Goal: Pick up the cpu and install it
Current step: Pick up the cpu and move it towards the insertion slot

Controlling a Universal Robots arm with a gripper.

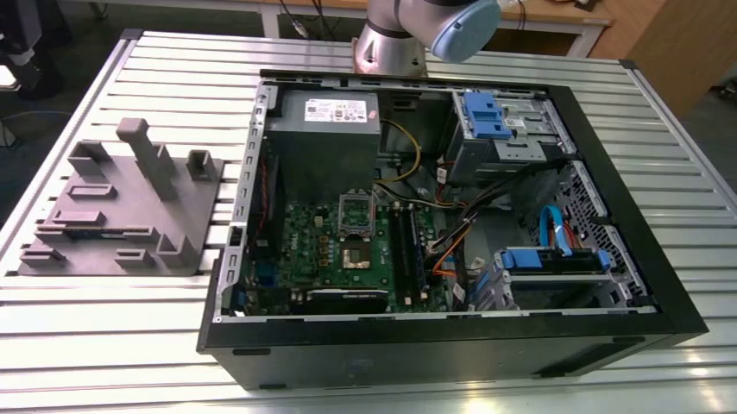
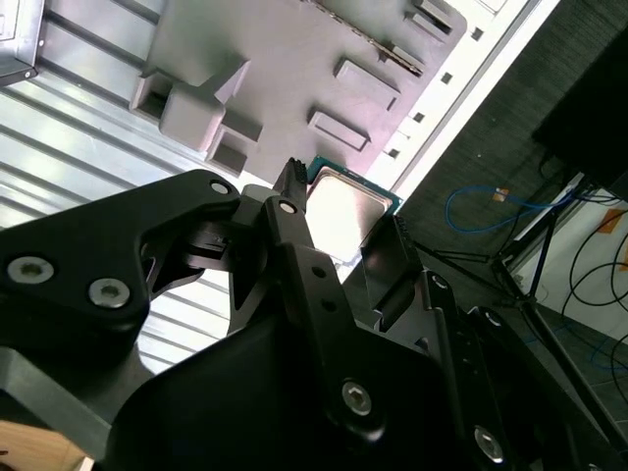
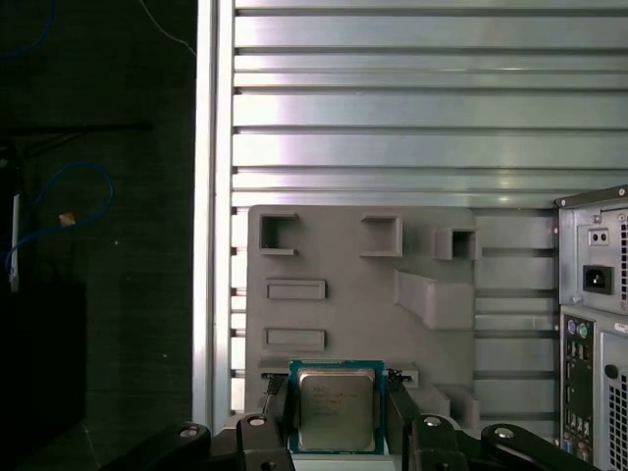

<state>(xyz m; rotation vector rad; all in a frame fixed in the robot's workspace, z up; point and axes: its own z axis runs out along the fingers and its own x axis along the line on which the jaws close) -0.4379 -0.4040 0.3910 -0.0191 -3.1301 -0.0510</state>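
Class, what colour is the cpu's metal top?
Silvery grey; the cpu shows best in the first wrist view.

The exterior view looks steeply down from high above the near edge of the slatted table (image 1: 645, 129), taking in the whole open computer case (image 1: 461, 345), the grey fixture (image 1: 116, 216) toward the exterior view's left edge, and the arm (image 1: 403, 34) at the far edge. The first wrist view faces straight down past the gripper (image 3: 337, 407) onto that fixture and the table edge beside it, while the second wrist view sits close behind the black fingers (image 2: 294, 255), looking slantwise past them. Both wrist views share the cpu (image 3: 336, 397) (image 2: 343, 211) clamped there; all three share fixture and table.
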